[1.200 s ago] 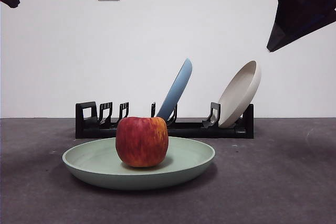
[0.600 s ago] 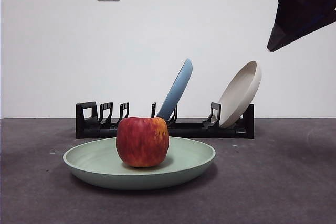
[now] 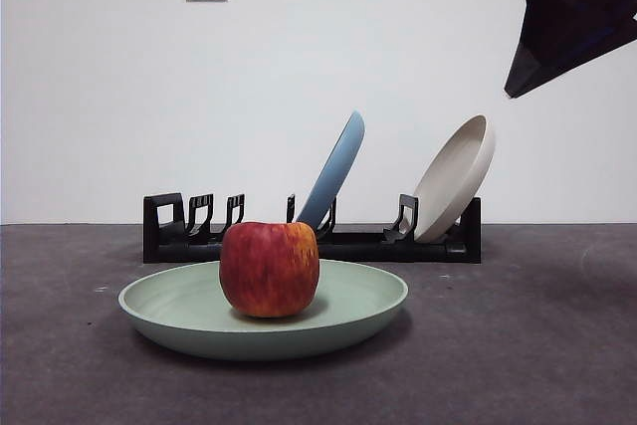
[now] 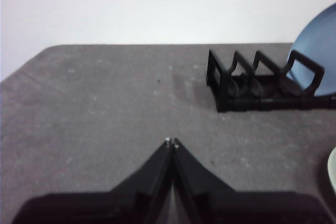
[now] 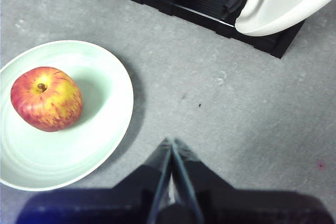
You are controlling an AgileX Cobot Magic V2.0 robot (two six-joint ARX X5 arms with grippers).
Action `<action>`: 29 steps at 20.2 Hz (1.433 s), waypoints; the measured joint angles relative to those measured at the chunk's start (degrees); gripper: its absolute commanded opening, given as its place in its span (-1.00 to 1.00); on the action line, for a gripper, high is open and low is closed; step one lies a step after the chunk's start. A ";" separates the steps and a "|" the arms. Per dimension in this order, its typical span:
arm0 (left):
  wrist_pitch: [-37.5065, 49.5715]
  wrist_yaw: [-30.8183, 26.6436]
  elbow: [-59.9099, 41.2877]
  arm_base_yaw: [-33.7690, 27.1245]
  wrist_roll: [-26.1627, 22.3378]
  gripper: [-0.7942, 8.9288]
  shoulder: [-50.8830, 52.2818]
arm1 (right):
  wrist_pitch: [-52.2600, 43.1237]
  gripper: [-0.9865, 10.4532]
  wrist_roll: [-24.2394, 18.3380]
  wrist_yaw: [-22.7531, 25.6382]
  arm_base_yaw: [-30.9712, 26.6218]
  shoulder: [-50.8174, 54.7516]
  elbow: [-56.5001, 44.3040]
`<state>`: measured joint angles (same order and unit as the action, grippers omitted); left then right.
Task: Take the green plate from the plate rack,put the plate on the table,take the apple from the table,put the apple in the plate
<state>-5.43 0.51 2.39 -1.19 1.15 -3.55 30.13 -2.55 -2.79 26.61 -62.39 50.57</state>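
Table (image 3: 557,345) of dark grey carries the plate rack (image 3: 309,236) at the back, a blue plate (image 3: 333,171) and a beige plate (image 3: 453,178) leaning in its slots. Green plate (image 3: 199,320) lies flat in front, the apple (image 3: 269,269) upright on it. Right gripper (image 5: 171,142) hangs above beside the plate, jaws closed, empty; left gripper (image 4: 171,141) likewise closed and empty

green plate (image 4: 332,170) cropped, blue plate (image 4: 318,51) cropped
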 measured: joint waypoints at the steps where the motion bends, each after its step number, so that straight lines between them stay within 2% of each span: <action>1: 0.02 0.00 -1.03 0.00 0.02 -0.84 1.09 | 0.02 -0.83 0.00 0.00 0.00 0.00 0.00; 7: -5.25 -0.31 -1.42 0.00 -0.02 -0.84 3.28 | 0.00 -0.83 0.00 0.00 0.00 0.00 0.00; 27: -5.22 -0.31 -1.42 0.00 0.00 -0.84 3.28 | 0.11 -0.83 -0.02 0.00 0.00 0.09 0.00; 29: -5.22 -0.33 -1.42 0.00 0.00 -0.84 3.28 | 1.14 -0.82 -0.39 1.46 -0.39 2.36 -0.02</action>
<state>-10.66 0.19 0.97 -1.19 1.15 -0.27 31.27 -2.94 -1.32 26.22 -60.03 50.54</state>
